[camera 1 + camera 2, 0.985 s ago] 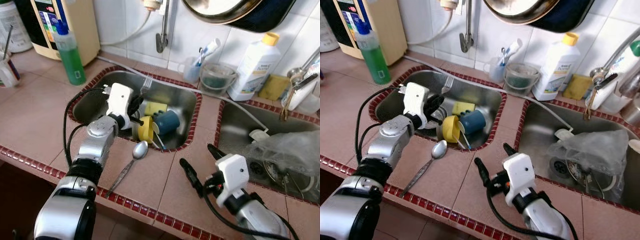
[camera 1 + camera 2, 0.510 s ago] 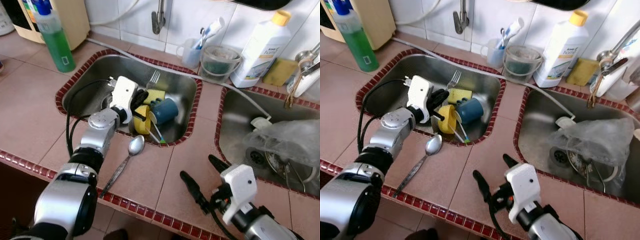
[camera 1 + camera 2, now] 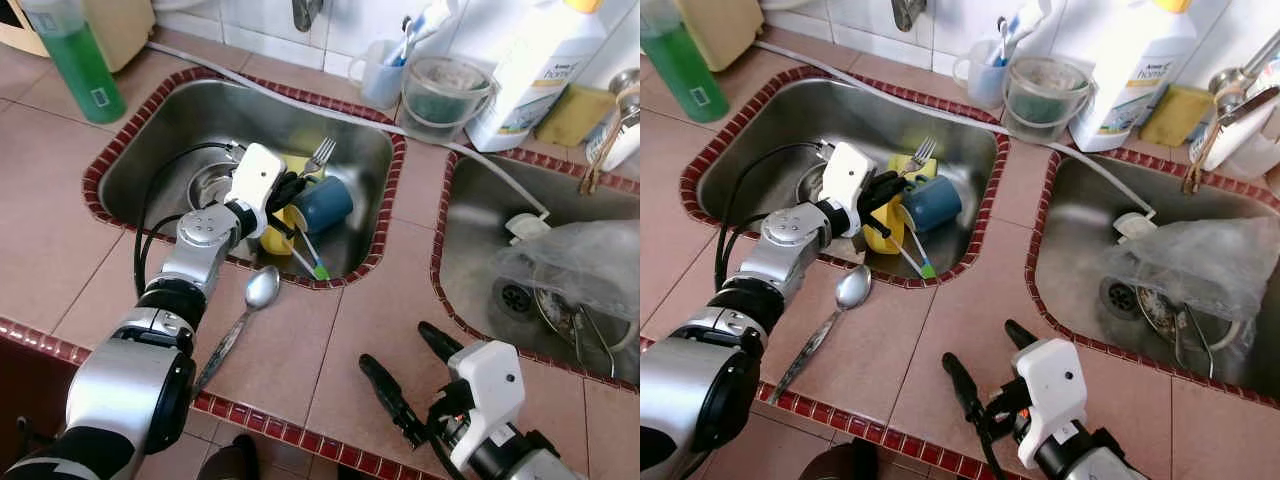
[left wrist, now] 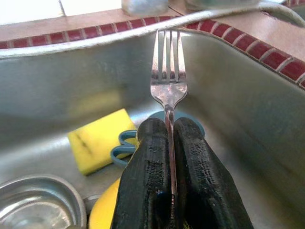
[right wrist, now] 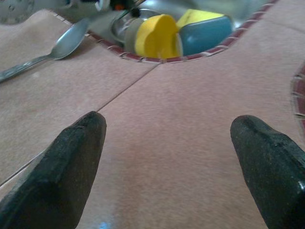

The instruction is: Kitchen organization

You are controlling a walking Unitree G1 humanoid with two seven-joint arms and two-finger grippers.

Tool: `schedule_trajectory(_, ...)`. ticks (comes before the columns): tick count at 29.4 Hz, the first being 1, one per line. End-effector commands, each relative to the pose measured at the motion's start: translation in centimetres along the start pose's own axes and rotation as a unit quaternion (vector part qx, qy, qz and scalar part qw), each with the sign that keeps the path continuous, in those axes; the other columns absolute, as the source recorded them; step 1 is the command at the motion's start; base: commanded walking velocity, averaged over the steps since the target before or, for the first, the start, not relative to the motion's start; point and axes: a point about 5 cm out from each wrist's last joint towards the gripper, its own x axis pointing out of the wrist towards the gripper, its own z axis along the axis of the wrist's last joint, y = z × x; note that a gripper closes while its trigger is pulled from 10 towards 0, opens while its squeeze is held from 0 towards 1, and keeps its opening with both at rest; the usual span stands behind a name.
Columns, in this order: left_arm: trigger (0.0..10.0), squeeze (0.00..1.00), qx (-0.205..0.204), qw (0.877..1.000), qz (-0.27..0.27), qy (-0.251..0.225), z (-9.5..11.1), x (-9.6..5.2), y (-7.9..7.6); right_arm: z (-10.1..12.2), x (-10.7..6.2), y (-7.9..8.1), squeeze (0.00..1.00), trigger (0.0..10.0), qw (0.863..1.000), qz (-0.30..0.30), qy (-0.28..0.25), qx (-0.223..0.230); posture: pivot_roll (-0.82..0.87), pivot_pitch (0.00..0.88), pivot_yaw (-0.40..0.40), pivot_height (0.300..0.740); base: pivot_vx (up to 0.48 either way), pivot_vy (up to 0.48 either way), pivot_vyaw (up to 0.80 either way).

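Left gripper (image 3: 883, 192) sits in the left sink (image 3: 750, 115), fingers clamped on a fork (image 3: 917, 155) above the yellow cup (image 3: 886, 222) and blue cup (image 3: 932, 203). Spoon (image 3: 828, 320) lies on the counter (image 3: 930, 300) at the sink's front edge. Right gripper (image 3: 990, 372) hovers with fingers spread near the counter's front edge.

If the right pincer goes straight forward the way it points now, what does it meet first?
Probably the bare tiled counter, then the left sink's red-tiled edge. Behind that edge lie the yellow cup and the blue cup. Depth is uncertain.
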Motion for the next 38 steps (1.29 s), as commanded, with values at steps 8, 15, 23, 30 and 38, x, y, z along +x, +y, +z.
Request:
schedule_trajectory(8, 10.0, 0.00, 0.028, 1.000, -0.010, 0.009, 0.4, -0.1, 0.8, 2.0, -0.6, -0.3, 0.00, 10.0, 0.999, -0.005, -0.033, 0.009, -0.22, 0.307, -0.056, 0.731, 0.000, 0.000, 0.00)
schedule_trajectory(15, 10.0, 0.00, 0.032, 0.999, -0.010, 0.011, 0.4, -0.2, 1.0, 2.8, -0.4, -0.6, 0.00, 10.0, 0.999, -0.006, -0.047, 0.008, -0.21, 0.310, -0.058, 0.731, 0.000, 0.000, 0.00)
schedule_trajectory(23, 10.0, 1.00, 0.009, 1.000, 0.009, 0.021, 0.1, -0.5, 1.7, 2.9, -0.6, -1.2, 0.00, 10.0, 0.999, -0.015, -0.040, 0.007, -0.21, 0.310, -0.057, 0.731, 0.000, 0.000, 0.00)
schedule_trajectory(30, 10.0, 1.00, 0.010, 1.000, 0.013, 0.015, 0.5, -0.5, 2.0, 2.9, -0.4, -1.3, 0.00, 10.0, 0.999, -0.014, -0.040, 0.007, -0.21, 0.296, -0.054, 0.731, 0.000, 0.000, 0.00)
schedule_trajectory(38, 10.0, 1.00, 0.007, 1.000, 0.010, 0.013, 0.5, -0.6, 2.0, 2.8, 0.5, -1.5, 0.00, 10.0, 0.999, -0.010, -0.049, 0.008, -0.18, 0.260, -0.040, 0.731, 0.000, 0.000, 0.00)
